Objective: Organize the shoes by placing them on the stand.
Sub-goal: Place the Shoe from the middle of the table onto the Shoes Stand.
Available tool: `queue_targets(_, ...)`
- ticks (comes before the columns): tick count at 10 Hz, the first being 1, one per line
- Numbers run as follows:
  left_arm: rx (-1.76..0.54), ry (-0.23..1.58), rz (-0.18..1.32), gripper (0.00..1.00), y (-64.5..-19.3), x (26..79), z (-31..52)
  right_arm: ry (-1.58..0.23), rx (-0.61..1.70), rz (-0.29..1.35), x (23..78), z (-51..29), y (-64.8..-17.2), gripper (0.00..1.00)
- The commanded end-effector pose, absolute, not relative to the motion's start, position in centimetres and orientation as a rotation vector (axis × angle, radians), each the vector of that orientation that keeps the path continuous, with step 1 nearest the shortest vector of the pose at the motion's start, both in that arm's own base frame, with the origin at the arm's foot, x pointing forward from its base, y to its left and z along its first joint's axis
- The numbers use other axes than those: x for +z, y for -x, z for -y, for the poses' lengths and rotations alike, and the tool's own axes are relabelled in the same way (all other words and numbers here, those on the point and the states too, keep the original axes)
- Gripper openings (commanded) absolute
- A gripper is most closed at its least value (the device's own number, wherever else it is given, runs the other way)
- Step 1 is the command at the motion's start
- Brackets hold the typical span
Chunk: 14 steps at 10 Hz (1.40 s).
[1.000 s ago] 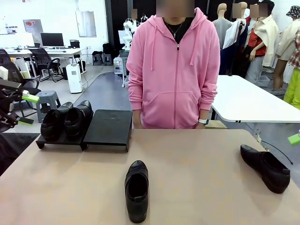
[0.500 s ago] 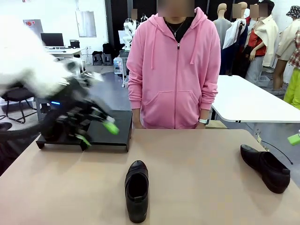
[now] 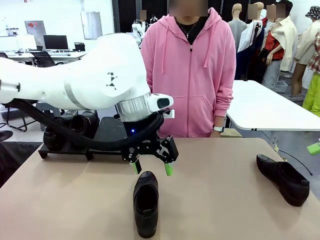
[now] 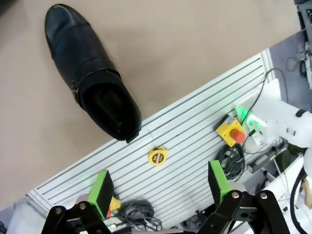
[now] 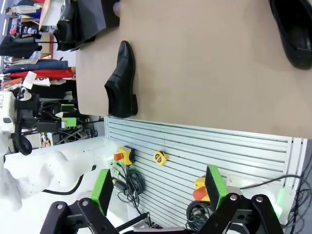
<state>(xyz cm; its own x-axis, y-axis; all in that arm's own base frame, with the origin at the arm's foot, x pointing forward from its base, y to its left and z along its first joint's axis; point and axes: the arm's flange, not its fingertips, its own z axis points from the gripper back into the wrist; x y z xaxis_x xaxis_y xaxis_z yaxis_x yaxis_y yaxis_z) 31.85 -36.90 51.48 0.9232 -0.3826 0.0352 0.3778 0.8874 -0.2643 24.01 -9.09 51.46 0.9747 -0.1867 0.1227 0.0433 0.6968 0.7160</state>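
Left claw [image 3: 151,168] hovering wide over the near-edge shoe [image 3: 146,202].
Its jaws are standing apart to straddle it for the stand [image 3: 107,131].

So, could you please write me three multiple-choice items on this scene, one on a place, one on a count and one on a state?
1. Where is the left gripper?
A. Above the shoe at the table's middle
B. Above a shoe at the far right
C. Over the person's hands

2. How many shoes lie on the tabletop, off the stand?
A. One
B. Two
C. Four

3. How do the left gripper's jaws stand?
A. Shut on a shoe
B. Open and empty
C. Shut on a brush

Answers:
1 A, it hangs just above that shoe.
2 B, that one and the shoe at the right rest on the table.
3 B, the jaws stand apart with nothing between them.
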Motion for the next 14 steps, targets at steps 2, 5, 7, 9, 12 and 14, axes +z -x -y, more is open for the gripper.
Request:
queue_targets(2,-0.368,0.316,0.013,1.00,-30.5,52.8,34.7,-0.810,-0.126,0.200,51.8,9.1,-24.0,1.00)
queue_targets(5,-0.247,0.259,0.030,1.00,-32.1,50.1,37.9,-0.810,-0.126,0.200,51.8,9.1,-24.0,1.00)
queue_targets(7,-0.190,0.207,0.016,1.00,-32.3,48.3,38.5,-0.810,-0.126,0.200,51.8,9.1,-24.0,1.00)
queue_targets(9,-0.124,0.148,-0.009,1.00,-33.8,45.1,39.2,-0.810,-0.126,0.200,51.8,9.1,-24.0,1.00)
queue_targets(12,-0.092,0.142,-0.066,1.00,-34.8,40.7,40.1,-0.810,-0.126,0.200,51.8,9.1,-24.0,1.00)
queue_targets(14,-0.026,0.123,-0.053,1.00,-33.8,38.8,40.7,-0.810,-0.126,0.200,51.8,9.1,-24.0,1.00)
